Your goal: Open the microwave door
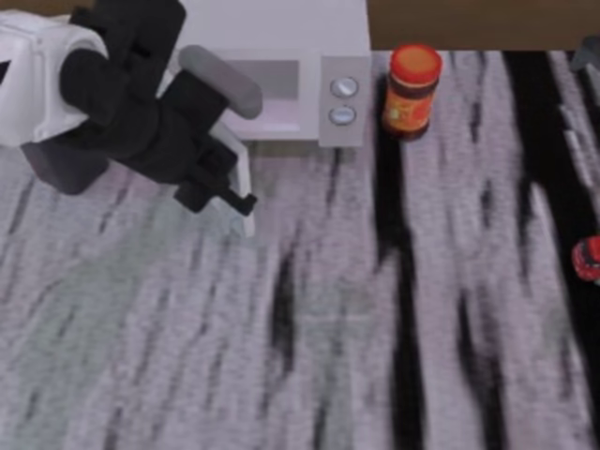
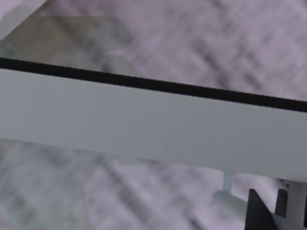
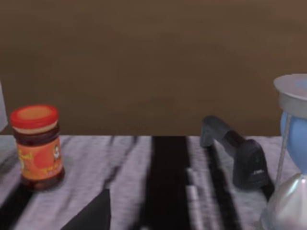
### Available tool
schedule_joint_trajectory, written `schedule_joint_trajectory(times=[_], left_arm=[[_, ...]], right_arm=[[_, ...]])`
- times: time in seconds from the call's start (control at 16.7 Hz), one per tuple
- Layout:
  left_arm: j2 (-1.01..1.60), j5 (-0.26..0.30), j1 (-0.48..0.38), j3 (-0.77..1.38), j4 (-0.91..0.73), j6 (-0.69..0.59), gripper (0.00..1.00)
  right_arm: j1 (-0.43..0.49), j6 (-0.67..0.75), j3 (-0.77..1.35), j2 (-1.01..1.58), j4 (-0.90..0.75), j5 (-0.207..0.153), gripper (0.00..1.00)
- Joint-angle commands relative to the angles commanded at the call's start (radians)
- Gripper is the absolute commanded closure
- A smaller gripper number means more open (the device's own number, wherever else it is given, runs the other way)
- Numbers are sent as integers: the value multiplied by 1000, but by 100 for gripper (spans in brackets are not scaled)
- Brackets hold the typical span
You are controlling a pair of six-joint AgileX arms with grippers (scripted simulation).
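Grey-white microwave door (image 1: 246,183) swung outward from the microwave (image 1: 309,56) at the tabletop's (image 1: 309,356) far edge.
Hooked by left tool (image 1: 236,200) at the door's free edge for leverage; finger state impossible to tell. Right arm out of frame.

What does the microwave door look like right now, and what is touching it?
The microwave door is a thin, flat, pale grey-white panel that looks like plastic. It has swung well out from the microwave, so the top view shows it nearly edge-on, pointing toward the front of the table. The oven's inside shows where it used to cover. The left hand is right at its outer edge; the left wrist view shows the panel close up, with a dark strip along one edge. Whether the fingers grip it cannot be seen.
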Motion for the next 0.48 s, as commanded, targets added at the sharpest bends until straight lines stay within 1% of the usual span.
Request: schedule_joint_trajectory(times=[0.12,0.48], left_arm=[[-9,12,9,-4,-1,22,100],[-9,12,9,-4,-1,22,100]], right_arm=[[0,0,0,0,0,0,0],[0,0,0,0,0,0,0]])
